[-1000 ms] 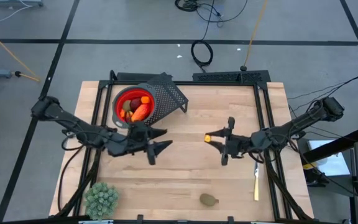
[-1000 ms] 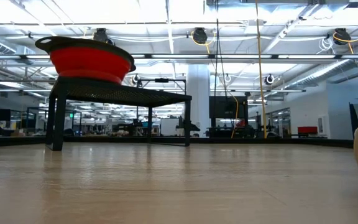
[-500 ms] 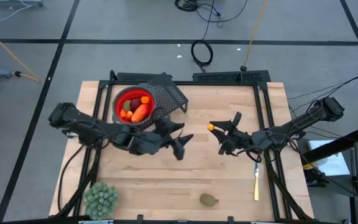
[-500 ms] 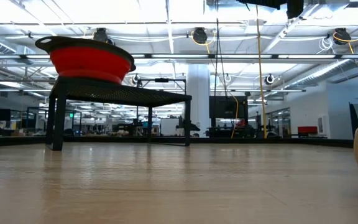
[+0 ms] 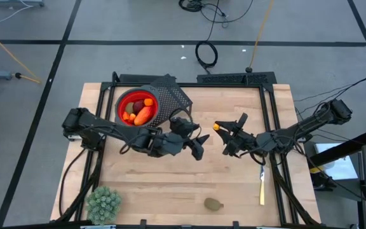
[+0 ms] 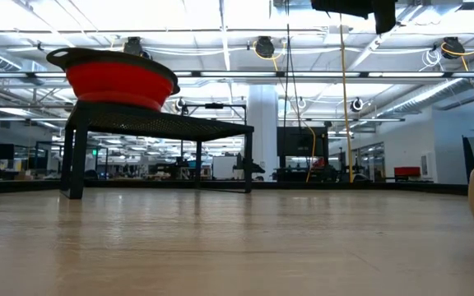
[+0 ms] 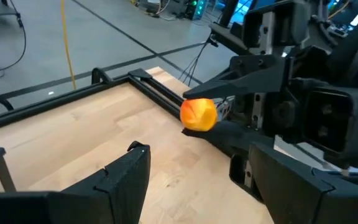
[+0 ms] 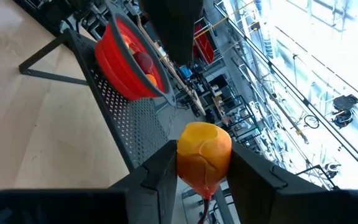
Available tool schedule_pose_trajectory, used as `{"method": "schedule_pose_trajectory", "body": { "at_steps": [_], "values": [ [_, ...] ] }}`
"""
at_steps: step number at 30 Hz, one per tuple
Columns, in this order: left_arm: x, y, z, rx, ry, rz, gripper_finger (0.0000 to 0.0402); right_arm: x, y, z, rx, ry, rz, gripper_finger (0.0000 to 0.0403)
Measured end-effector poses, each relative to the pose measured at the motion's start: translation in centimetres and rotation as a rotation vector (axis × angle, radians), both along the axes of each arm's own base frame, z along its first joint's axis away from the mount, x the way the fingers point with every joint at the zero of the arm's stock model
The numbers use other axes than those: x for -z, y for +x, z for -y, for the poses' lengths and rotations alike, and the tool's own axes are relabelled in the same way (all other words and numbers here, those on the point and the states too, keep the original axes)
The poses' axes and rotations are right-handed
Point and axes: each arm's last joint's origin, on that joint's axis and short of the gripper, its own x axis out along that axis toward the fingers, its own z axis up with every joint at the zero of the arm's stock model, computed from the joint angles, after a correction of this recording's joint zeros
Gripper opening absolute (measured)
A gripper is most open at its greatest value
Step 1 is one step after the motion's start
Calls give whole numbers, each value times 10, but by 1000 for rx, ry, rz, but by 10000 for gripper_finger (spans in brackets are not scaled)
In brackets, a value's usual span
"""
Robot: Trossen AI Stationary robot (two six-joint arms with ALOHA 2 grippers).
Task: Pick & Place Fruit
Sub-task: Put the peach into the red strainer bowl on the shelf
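Observation:
My right gripper (image 5: 220,131) is shut on a small round orange fruit (image 5: 216,127), held over the middle of the table. My left gripper (image 5: 197,144) is open just to the fruit's left, pointing at it and a little apart from it. In the left wrist view the fruit (image 7: 198,114) hangs ahead of my left gripper (image 7: 197,180). A red bowl (image 5: 137,107) with several fruits inside rests on a black mesh stand (image 5: 173,97) at the far left. A brownish-green oval fruit (image 5: 213,203) lies by the near edge. My right gripper pinches the orange fruit by its two opposite sides (image 8: 185,158) between its two fingers (image 8: 160,171), near their free ends. The fingers come about level from the table's right. The fruit is lifted clear of the table.
A pale green spiky plant (image 5: 103,203) stands at the near left corner. A thin yellow piece (image 5: 262,184) lies on the table's right side. Black frame rails (image 5: 269,114) run along the table's edges. Bare wood (image 5: 170,181) lies between the arms and the near edge.
My left gripper has travelled toward the table's right edge, from beside the bowl stand to just short of the orange fruit, staying open. My right gripper has swung a little toward the table's far edge, turning to point more to the far left, carrying the fruit round with it.

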Motion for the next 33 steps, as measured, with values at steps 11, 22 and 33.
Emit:
{"method": "schedule_pose_trajectory", "body": {
  "at_steps": [11,22,33],
  "values": [
    [13,15,-6,-24,-13,17,273,6,4,-2,-5,-10,-25,116],
    [26,24,-10,-36,16,-17,273,22,17,-7,-3,-35,-84,116],
    [29,23,-11,-22,20,-50,273,18,25,-9,3,-82,-22,116]
  ]
}}
